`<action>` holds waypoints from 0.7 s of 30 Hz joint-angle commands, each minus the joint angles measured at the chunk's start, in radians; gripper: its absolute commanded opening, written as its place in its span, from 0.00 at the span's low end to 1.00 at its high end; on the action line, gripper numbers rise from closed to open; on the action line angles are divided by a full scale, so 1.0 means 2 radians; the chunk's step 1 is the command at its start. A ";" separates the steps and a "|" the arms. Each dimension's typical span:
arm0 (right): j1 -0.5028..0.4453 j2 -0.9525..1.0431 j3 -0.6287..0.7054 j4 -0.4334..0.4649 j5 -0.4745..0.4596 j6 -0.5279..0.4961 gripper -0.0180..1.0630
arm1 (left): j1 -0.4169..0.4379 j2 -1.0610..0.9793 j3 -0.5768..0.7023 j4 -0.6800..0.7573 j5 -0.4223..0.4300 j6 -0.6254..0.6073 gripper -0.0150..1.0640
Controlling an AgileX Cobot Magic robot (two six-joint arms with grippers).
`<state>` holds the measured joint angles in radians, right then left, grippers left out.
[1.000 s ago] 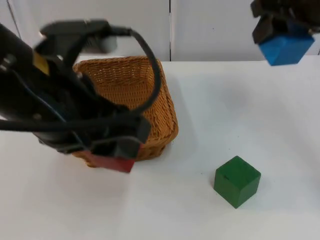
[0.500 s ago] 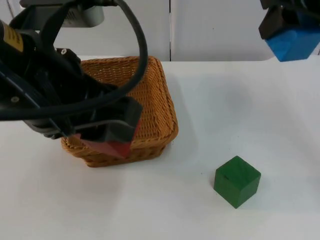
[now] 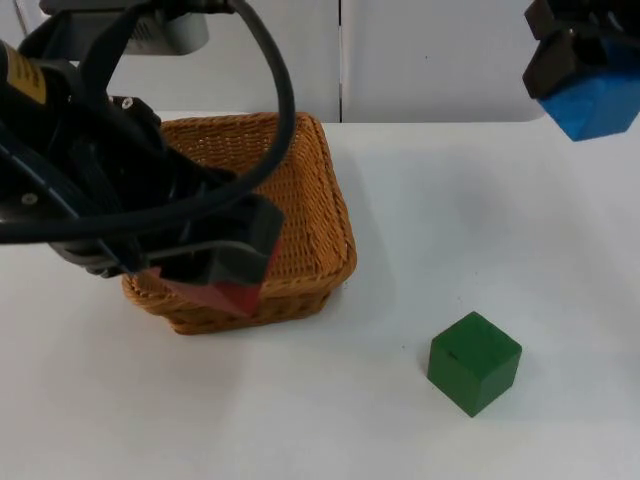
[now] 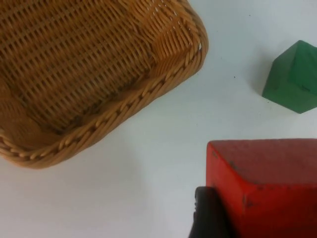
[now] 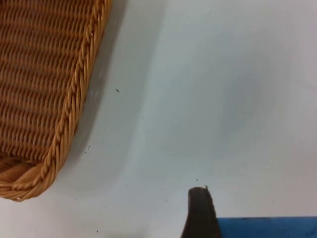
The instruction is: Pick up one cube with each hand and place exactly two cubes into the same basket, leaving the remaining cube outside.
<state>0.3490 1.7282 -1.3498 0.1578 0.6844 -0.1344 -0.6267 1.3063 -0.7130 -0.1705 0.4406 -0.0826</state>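
Two cubes are already off the desk, one in each end effector, and neither is in the basket yet. The left end effector (image 3: 225, 285) pinches the red cube (image 3: 218, 293) and holds it in the air over the basket's near rim, on the side facing the desk's front edge; in the left wrist view the red cube (image 4: 265, 186) sits against a black fingertip, with white desk (image 4: 148, 163) directly beyond it and the wicker rim off to one side, so I judge the cube is at the rim, not yet squarely above the hollow. The right end effector (image 3: 585, 85) is clamped on the blue cube (image 3: 598, 103) high up near the desk's far right corner, well apart from the basket; the right wrist view shows a strip of the blue cube (image 5: 267, 227) beside a fingertip and the basket rim (image 5: 74, 104) at a distance across bare desk.

The wicker basket (image 3: 310, 230) stands toward the far left of the desk (image 3: 480, 220), and what shows of its inside (image 4: 74, 54) holds nothing. The green cube (image 3: 474, 362) rests on the desk toward the front right, apart from the basket and from both arms, which suits its role as the one left outside.

What remains, as I judge it: carry the red cube over the opening and release it, then bring the blue cube across and drop it in the same basket.
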 commanded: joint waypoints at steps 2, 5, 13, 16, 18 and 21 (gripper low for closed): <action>0.001 -0.005 -0.002 0.002 -0.001 -0.006 0.01 | 0.000 -0.005 0.000 0.007 -0.006 0.000 0.01; 0.001 -0.005 -0.002 0.002 -0.005 -0.008 0.01 | 0.000 -0.005 0.000 0.014 -0.014 0.000 0.01; 0.006 0.026 -0.028 0.001 0.012 -0.011 0.01 | 0.000 0.002 0.000 0.022 -0.041 0.000 0.01; 0.018 0.041 -0.046 0.002 0.015 -0.018 0.01 | 0.000 0.011 0.000 0.026 -0.049 0.000 0.01; 0.031 0.058 -0.066 0.002 0.015 -0.019 0.01 | 0.000 0.020 0.000 0.037 -0.060 0.000 0.01; 0.051 0.085 -0.102 0.001 0.016 -0.019 0.01 | 0.000 0.036 0.000 0.051 -0.081 0.000 0.01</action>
<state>0.4289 1.8759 -1.5125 0.1578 0.7138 -0.1613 -0.6267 1.3635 -0.7130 -0.0901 0.3204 -0.0826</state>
